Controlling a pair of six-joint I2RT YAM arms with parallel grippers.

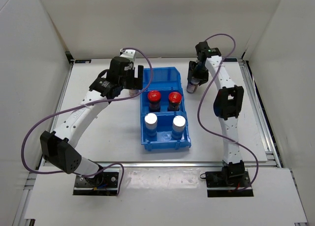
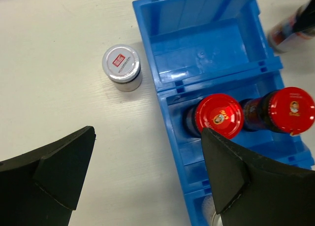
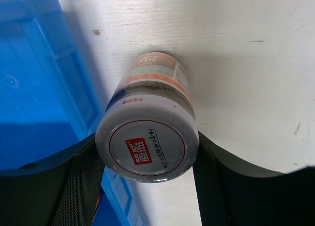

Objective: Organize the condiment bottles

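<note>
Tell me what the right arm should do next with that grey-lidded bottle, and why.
Probably lift it and carry it over the blue bin's empty far compartment: the right gripper clamps the grey-lidded bottle just outside it.

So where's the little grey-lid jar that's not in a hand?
In the left wrist view, the grey-lidded jar stands on the white table just left of the blue bin, beside its empty end compartment.
</note>
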